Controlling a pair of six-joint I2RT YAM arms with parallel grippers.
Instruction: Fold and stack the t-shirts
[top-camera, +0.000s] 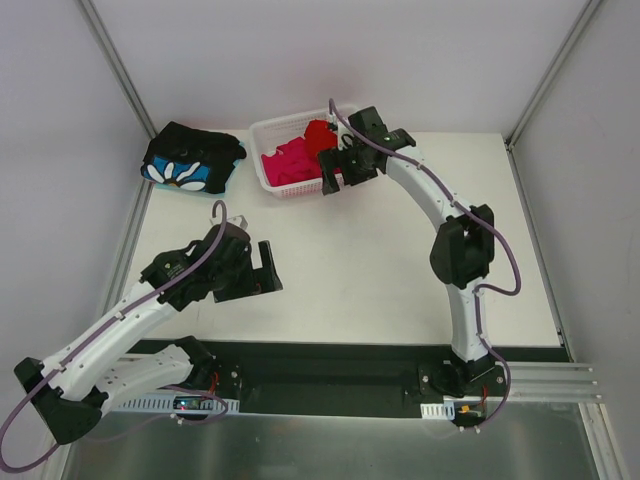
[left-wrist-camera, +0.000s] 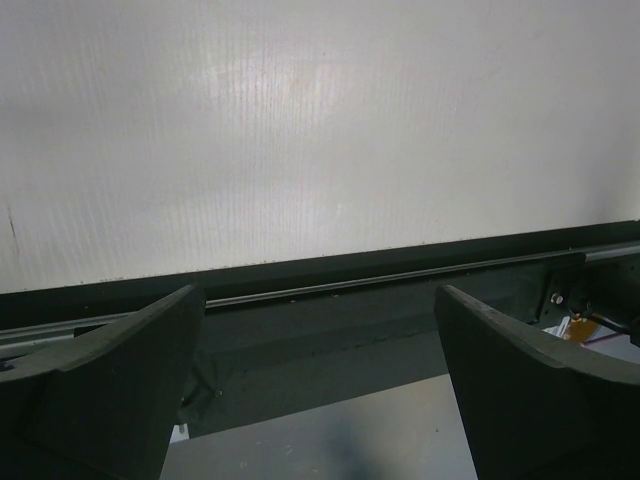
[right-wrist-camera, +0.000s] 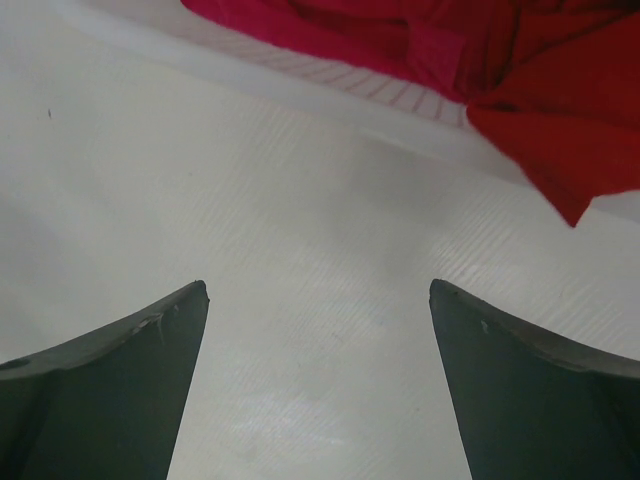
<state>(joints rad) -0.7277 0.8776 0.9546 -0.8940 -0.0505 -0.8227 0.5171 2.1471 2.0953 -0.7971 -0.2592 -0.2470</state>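
Two arms (top-camera: 130, 315), left folded low — right stretched to basket (top-camera: 283, 119), fingers (right-wrist-camera: 110, 390) spread

Top: overhead, wide. Wrists: close over table (top-camera: 360, 260); right shares basket (top-camera: 290, 190).

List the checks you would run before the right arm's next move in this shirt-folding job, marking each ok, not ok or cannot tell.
1. Right tool open and empty: ok.
2. Left tool open, empty and away from the basket: ok.
3. Red shirt just ahead of the right tool: ok, it lies in the basket.
4. Red shirt free of the pink shirt beside it: cannot tell.
5. Black shirt folded, left of the basket: ok.
6. All shirts folded and stacked: not ok, two lie bunched in the basket.
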